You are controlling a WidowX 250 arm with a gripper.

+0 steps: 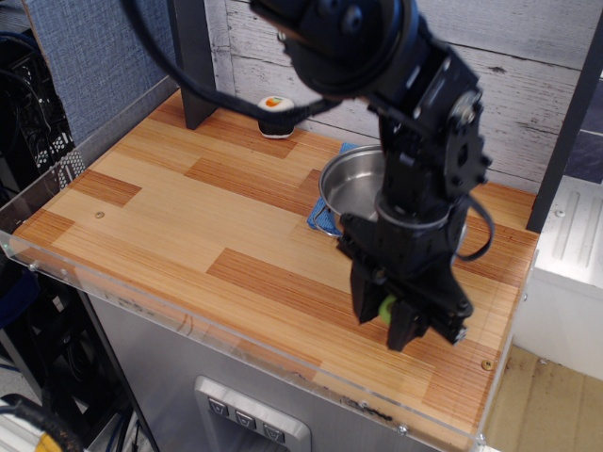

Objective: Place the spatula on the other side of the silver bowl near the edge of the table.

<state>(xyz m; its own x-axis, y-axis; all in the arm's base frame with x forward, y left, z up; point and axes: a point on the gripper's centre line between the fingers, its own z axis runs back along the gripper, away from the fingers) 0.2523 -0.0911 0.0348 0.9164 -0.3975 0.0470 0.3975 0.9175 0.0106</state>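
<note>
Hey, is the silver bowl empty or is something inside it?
Looks empty: the visible part of the silver bowl shows only bare shiny metal. The arm hides its right side, so cannot tell there.

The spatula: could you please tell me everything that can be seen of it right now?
Only a small lime-green patch of the spatula shows, looking like glossy plastic, wedged between the black fingers of the gripper. Its blade is hidden. It sits near the table's front edge, in front of the silver bowl. Whether it touches the wood cannot be told.
</note>
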